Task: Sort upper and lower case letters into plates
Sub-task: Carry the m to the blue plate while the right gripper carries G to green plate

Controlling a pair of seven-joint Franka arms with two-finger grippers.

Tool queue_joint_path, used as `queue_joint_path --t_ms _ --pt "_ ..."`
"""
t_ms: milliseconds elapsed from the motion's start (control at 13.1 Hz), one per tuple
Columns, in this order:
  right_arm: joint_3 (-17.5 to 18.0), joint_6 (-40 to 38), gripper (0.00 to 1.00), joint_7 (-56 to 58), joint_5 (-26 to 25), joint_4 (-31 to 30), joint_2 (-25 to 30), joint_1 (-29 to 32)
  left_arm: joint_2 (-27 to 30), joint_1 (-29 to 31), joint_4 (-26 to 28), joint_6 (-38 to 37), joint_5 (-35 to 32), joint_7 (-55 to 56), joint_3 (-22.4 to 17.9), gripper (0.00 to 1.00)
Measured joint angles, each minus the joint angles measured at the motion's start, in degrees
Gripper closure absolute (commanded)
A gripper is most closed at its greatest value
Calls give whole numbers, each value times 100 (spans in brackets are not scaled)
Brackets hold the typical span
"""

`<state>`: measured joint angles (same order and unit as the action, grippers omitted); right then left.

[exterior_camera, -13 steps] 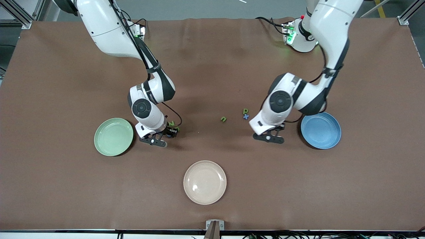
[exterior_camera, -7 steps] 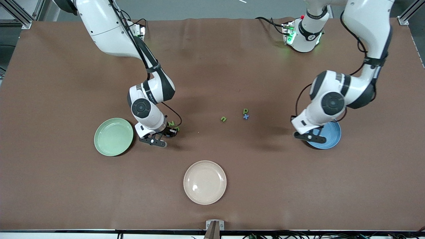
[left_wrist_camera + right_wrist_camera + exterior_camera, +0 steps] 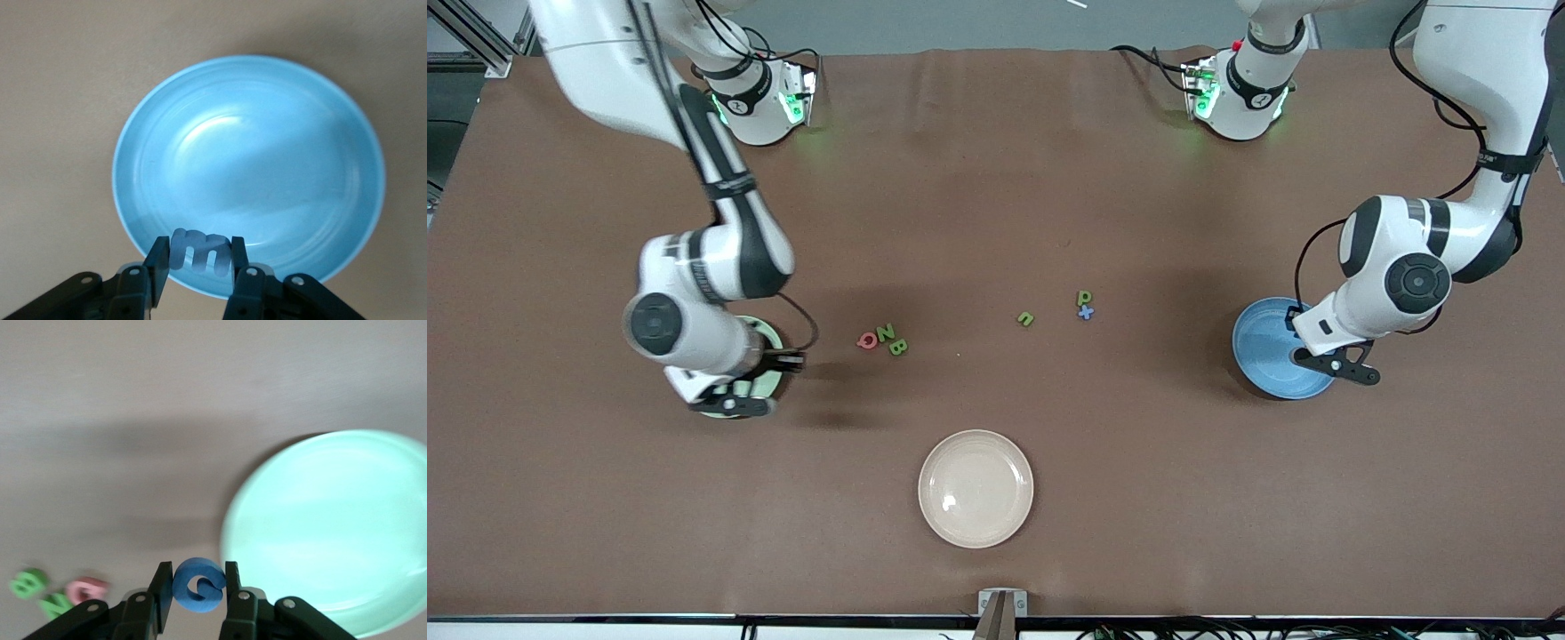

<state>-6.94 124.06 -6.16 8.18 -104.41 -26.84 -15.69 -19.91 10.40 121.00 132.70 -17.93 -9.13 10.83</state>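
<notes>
Cream plate (image 3: 975, 488) sits nearest the front camera, bare, midway along the table.

Farther up, green plate (image 3: 769, 384) toward the right arm's end, mostly hidden under that arm. Right gripper (image 3: 196, 594) hangs over the table just beside the plate's rim, fingers pinching a blue G (image 3: 198, 585). In the right wrist view the green plate (image 3: 333, 527) lies bare.

Blue plate (image 3: 1267, 347) toward the left arm's end. Left gripper (image 3: 198, 263) is over its rim, fingers clamped on a pale m (image 3: 199, 251). Blue plate (image 3: 248, 170) is bare in the left wrist view.

Loose letters between the two plates, on the cloth: red Q (image 3: 867, 340), green N (image 3: 886, 332) and green B (image 3: 898, 347) in a tight cluster, closer to the green plate. Farther along toward the blue plate, a green n (image 3: 1026, 318), then green p (image 3: 1084, 298) with a blue plus (image 3: 1085, 312) touching it on the camera side.
</notes>
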Motion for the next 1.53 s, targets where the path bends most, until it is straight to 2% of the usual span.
queue_joint_path --t_ms 153,382,841,918,994,1071,1300,1453,1529 --pt "-21 -3 98 624 -54 -209 106 366 -39 92 148 246 -233 -16 5 78" --pt "-33 291 98 983 -176 -569 119 626 -171 238 251 565 -363 -294 11 77" --pt "-25 2093 97 1115 -193 -1889 96 637 -424 337 259 940 -381 -553 18 75" --pt "-21 2226 85 1116 -194 -1975 106 636 -439 337 259 948 -383 -553 22 71" --pt "-21 2228 45 1116 -195 -1984 124 637 -442 337 259 949 -383 -554 24 68" --pt "-21 2226 0 1116 -195 -1984 122 636 -443 337 259 949 -383 -554 24 66" --pt "-21 2027 0 1116 -195 -1883 125 637 -458 337 260 949 -383 -554 24 66" --pt "1 1121 0 1024 -189 -1341 159 633 -486 337 261 949 -383 -554 24 63" --pt "28 587 0 809 -188 -968 193 615 -498 337 261 949 -384 -554 24 48"
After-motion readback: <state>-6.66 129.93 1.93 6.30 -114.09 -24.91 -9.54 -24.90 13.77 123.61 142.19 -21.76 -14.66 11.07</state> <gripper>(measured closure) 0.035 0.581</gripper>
